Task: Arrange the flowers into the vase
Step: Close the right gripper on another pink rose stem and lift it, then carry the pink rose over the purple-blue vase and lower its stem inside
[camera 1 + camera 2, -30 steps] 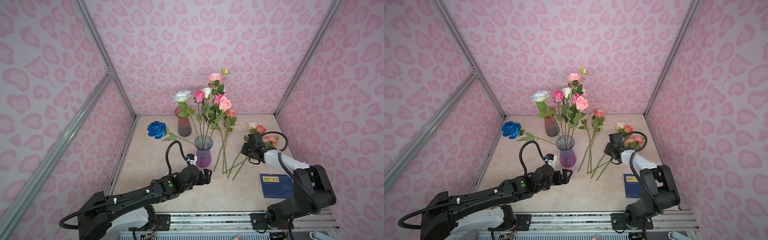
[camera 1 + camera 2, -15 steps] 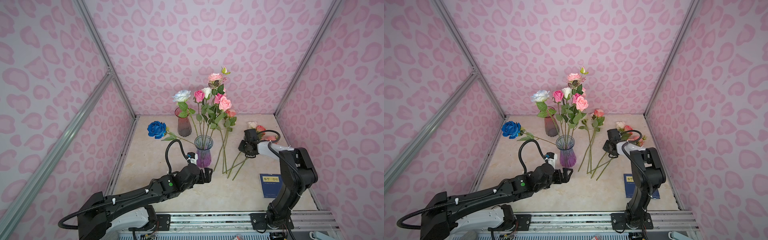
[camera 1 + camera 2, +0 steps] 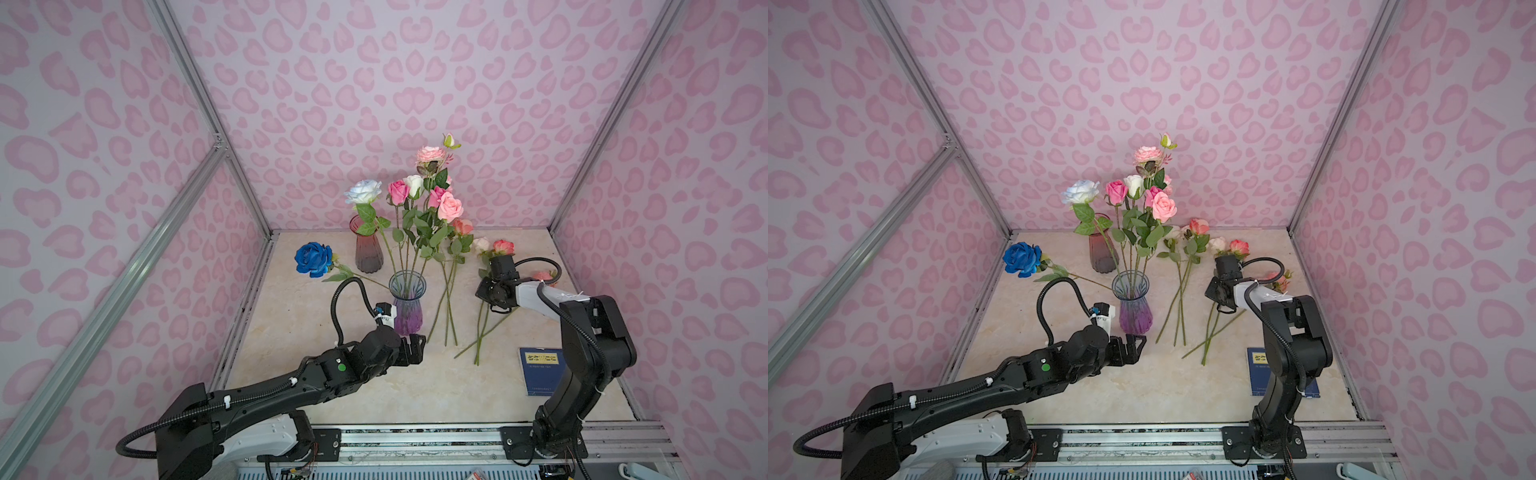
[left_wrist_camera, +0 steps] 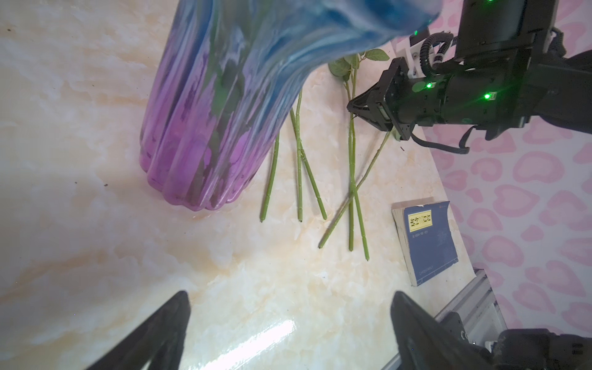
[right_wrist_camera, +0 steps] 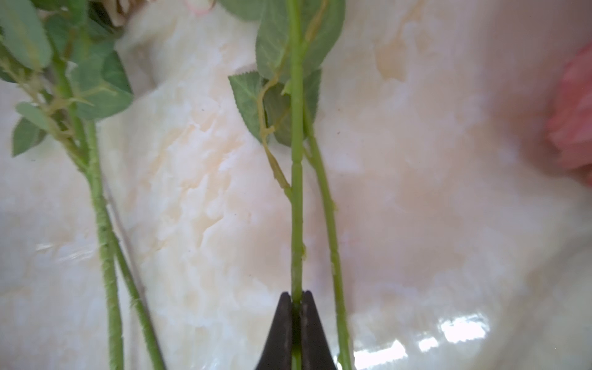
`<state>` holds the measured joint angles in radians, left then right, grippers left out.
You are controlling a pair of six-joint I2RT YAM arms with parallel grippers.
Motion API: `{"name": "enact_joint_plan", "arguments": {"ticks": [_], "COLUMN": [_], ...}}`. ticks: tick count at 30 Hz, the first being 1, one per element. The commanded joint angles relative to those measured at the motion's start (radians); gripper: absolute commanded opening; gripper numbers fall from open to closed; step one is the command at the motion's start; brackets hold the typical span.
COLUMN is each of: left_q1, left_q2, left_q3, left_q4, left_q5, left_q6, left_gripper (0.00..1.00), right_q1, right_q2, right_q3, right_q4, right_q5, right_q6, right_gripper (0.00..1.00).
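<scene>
Pinching one green stem point(image 5: 297, 198), the right claw point(image 5: 297, 296) is clenched, bloom cut off in its wrist view; left claw point(image 4: 290, 296) gapes empty near the vase point(image 4: 205, 128).

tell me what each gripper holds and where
Right gripper pinches one green flower stem on its bare part, clear of the leaves; left gripper is open, holding nothing.

tops: high front, downward (same table point(image 3: 291, 328)) | wrists: low; right nearest stem point(image 5: 296, 198)
</scene>
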<state>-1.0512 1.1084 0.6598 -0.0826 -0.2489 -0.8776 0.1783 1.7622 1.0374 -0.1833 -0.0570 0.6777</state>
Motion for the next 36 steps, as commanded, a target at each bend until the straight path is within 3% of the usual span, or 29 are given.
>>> {"name": "enact_joint_plan", "arguments": {"ticks": [1,15,21,27,36], "left_q1": [0.001,0.0,0.0,0.001,0.0], "left_q2": [-0.018,-0.101,-0.158,-0.219,-0.341], "left_q3": [-0.006,-0.029,-0.049,-0.062,-0.121], "left_q4": [-0.005,-0.038,-0.039,-0.07,-0.07], "left_q5": [-0.026,-0.074,-0.113,-0.152,-0.256], "left_q6": [0.009,0.014,0.02,0.024,-0.028], "left_gripper": [0.98,0.98,0.98,0.98,0.97], "right_q1": [0.001,0.039,0.208,0.367,0.453], "right_q2": [-0.062,-0.486,-0.696,-0.86,-0.988], "right_q3": [-0.026,-0.199,-0.355,-0.404,-0.427], "right_q4": [0.067,0.297,0.51,0.552,0.568], "right_q5": [-0.034,-0.084,0.033,0.196,0.258], "right_q6": [0.028,0.062,-0.025,-0.152,-0.215], "right_gripper": [0.04,0.01,0.02,0.02,0.01]}}
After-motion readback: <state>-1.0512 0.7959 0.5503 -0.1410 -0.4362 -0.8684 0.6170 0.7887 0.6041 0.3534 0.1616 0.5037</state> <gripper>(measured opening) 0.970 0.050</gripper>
